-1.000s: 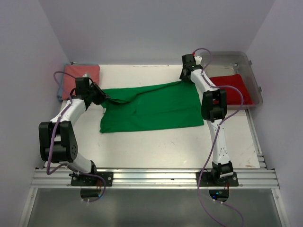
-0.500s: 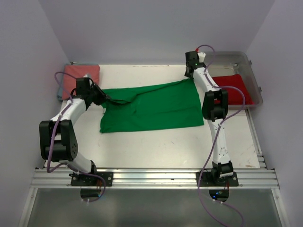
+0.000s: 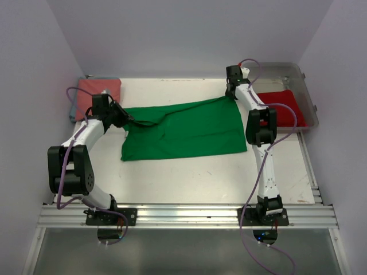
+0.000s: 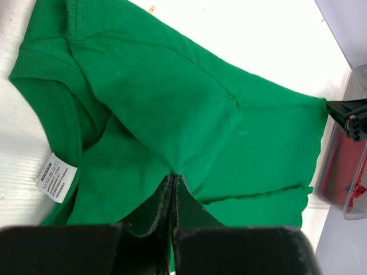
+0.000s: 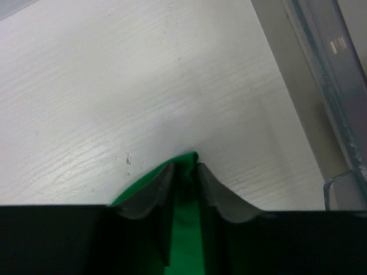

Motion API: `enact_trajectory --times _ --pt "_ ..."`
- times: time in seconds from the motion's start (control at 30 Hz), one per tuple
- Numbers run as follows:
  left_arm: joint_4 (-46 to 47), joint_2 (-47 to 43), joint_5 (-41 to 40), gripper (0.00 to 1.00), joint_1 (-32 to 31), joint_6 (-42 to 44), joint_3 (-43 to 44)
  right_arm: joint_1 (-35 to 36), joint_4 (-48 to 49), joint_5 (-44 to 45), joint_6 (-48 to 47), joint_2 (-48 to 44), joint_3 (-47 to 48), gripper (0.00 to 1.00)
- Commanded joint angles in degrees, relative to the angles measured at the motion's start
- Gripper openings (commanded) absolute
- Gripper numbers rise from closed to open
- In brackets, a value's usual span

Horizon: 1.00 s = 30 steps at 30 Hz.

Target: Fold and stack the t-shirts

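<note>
Now: green t-shirt (image 3: 189, 129) lies spread flat on the desk (image 3: 200, 177) — left fingers (image 4: 152, 215) pinch cloth near its collar, right fingers (image 5: 143, 195) pinch its far right corner.

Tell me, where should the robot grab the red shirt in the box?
Probably from straight above: the red t-shirt lies low inside the clear bin, whose walls block a sideways reach. Pinch up the cloth near its left edge, the side nearest the right hand, which is busy pinching a corner of the green t-shirt.
</note>
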Motion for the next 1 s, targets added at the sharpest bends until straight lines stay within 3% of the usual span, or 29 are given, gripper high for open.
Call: enact_trajectory --times 0.0,0.1,0.13,0.4,0.63,0.97 --pt "0.4 -1.0 0.9 0.0 0.5 1.3 1.5 -0.7 -0.9 -2.0 1.6 -1.0 -1.0 0.19" --pt "0.7 -0.9 1.0 0.0 0.6 1.2 1.5 -0.7 -0.8 -1.5 1.6 -1.6 -1.3 0.01" --pt "1.0 -0.9 1.1 0.0 0.6 1.2 1.5 -0.8 -0.8 -1.1 1.4 -1.8 -1.3 0.0" --pt "3.8 0.6 1.6 0.0 1.1 1.8 2.9 -0.7 4.0 0.3 -1.4 -7.2 -7.9 0.0" --pt "7.9 0.4 7.9 0.0 4.6 -1.2 3.9 -0.7 8.7 4.4 -4.3 -13.5 -14.5 0.0" --pt "6.2 -3.1 10.4 0.0 6.9 -2.8 5.7 -0.5 14.9 7.6 -7.5 -21.3 -24.4 0.0"
